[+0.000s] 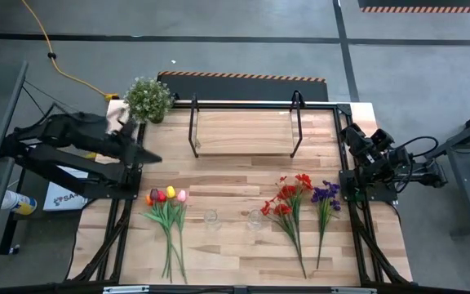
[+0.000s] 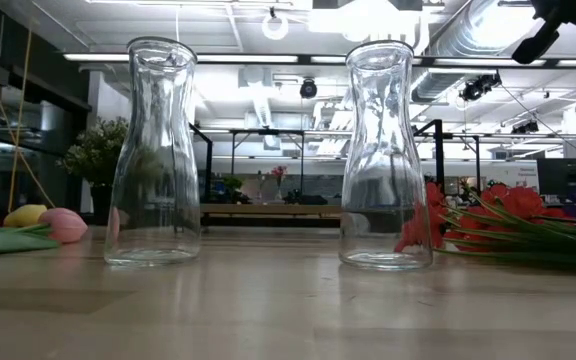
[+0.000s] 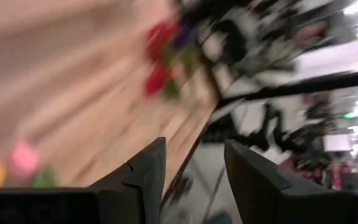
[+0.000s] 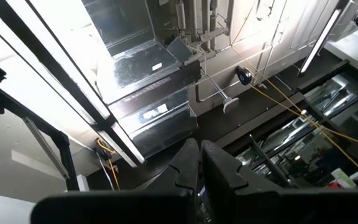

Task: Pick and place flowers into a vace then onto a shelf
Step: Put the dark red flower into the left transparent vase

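Observation:
Two clear glass vases (image 1: pixel 211 219) (image 1: pixel 255 219) stand upright on the plank table, close up in the low view (image 2: pixel 158 150) (image 2: pixel 386 155). A tulip bunch (image 1: pixel 167 198) lies on its side left of them, stems toward the near edge; red sprays (image 1: pixel 288 200) and purple sprays (image 1: pixel 326 194) lie to their right. The wooden shelf (image 1: pixel 245 131) stands at the far side. My left gripper (image 1: pixel 152 157) (image 3: pixel 194 180) is open, in the air by the table's left edge, beyond the tulips. My right gripper (image 4: pixel 201 171) is shut, folded back at the right edge (image 1: pixel 357 140), pointing up at the ceiling.
A bushy potted plant (image 1: pixel 148 98) stands at the far left corner, close to my left arm. The shelf's black upright loops (image 1: pixel 192 122) (image 1: pixel 298 118) rise above its board. Bare planks lie between the vases and the shelf. The table's black frame runs along both side edges.

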Robot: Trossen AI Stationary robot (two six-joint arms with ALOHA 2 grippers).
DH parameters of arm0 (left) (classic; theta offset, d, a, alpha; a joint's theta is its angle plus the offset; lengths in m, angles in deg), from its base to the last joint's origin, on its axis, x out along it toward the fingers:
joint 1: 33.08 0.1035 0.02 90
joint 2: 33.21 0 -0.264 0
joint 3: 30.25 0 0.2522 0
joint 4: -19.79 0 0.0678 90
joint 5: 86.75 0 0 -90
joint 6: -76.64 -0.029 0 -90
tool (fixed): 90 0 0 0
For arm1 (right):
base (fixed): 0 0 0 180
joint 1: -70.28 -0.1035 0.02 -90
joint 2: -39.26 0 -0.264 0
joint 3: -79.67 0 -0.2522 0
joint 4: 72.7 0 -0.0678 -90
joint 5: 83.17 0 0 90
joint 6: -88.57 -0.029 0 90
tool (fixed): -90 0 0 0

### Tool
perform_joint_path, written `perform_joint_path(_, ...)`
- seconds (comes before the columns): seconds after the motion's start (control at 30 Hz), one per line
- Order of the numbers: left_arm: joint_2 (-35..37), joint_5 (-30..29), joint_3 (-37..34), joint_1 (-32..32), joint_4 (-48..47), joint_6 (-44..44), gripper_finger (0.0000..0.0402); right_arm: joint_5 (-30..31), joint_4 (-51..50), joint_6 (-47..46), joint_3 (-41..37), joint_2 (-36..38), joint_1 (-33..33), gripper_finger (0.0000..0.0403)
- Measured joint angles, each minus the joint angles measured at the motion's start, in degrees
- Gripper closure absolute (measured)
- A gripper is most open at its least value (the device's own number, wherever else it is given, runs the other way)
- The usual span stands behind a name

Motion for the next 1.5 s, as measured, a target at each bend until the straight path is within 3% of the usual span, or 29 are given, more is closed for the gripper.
perform_joint_path(0.17,-5.13,9.47,0.08,-0.49,-11.28,8.09,0.0204,0.0,0.8,0.53,0.0,0.0,0.0,0.0391)
perform_joint_path(0.3,-9.18,10.59,0.08,-4.97,-16.29,12.86,0.0204,0.0,0.94,0.58,0.0,0.0,0.0,0.0391)
perform_joint_path(0.47,-12.98,4.87,0.08,-14.16,-14.34,21.27,0.0204,0.0,0.93,0.58,0.0,0.0,0.0,0.0391)
perform_joint_path(0.77,-19.02,-12.06,0.08,-35.28,-10.35,43.81,0.0204,-0.95,0.93,-0.25,0.0,0.0,0.0,0.0391)
perform_joint_path(0.93,-23.01,-14.97,0.08,-44.27,-15.08,56.95,0.0204,-4.31,0.93,-0.36,0.0,0.0,0.0,0.0391)
perform_joint_path(1.07,-26.24,-15.01,0.06,-48.23,-22.57,65.36,0.0204,-6.52,0.93,-2.32,0.0,0.0,0.0,0.0391)
perform_joint_path(1.23,-28.4,-15.09,-0.39,-49.12,-30.05,69.02,0.0204,-8.57,0.93,-3.53,0.0,0.01,0.0,0.0391)
perform_joint_path(1.5,-28.5,-17.7,-7.59,-48.42,-23.01,70.26,0.0204,-8.66,0.93,-3.53,0.0,0.01,-0.01,0.0391)
